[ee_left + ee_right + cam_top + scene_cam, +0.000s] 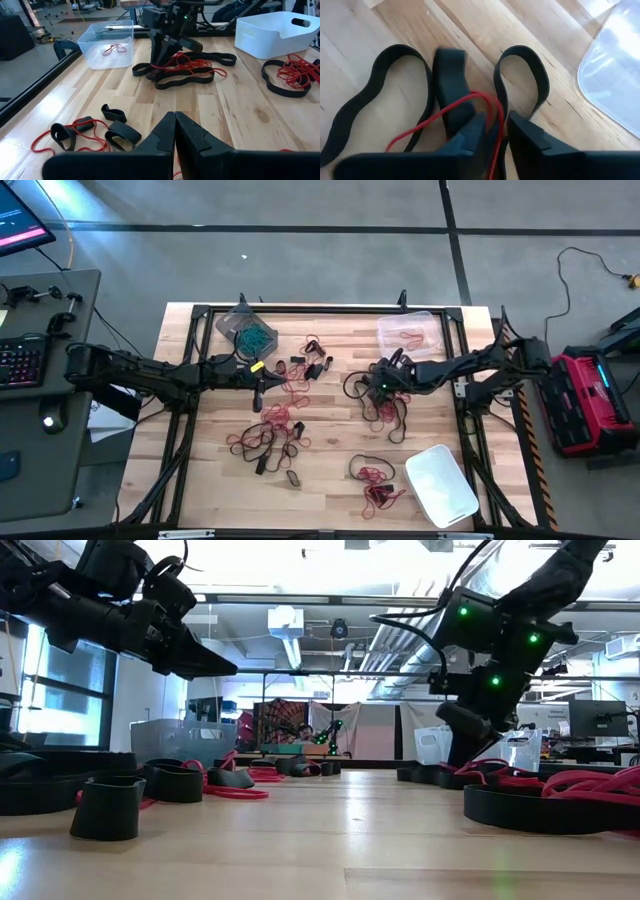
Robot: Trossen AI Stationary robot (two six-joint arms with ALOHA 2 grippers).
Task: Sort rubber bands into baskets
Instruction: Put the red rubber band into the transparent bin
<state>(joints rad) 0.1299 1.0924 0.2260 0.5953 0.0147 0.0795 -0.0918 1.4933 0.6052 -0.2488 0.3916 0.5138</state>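
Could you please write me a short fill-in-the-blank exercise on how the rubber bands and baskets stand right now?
1. The right gripper is closing around a thin ___ band.
2. The grey-tinted basket holds ___ bands.
3. The clear basket holds a ___ band.
4. The white basket holds ___ bands.

Missing words: red; teal-blue; red; no

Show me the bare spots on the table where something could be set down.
Bare wood: the near-left corner, beside the black and red bands, and the strip between the teal-filled tub and the red-band tub. Crowded: mid-table, especially around the right gripper.
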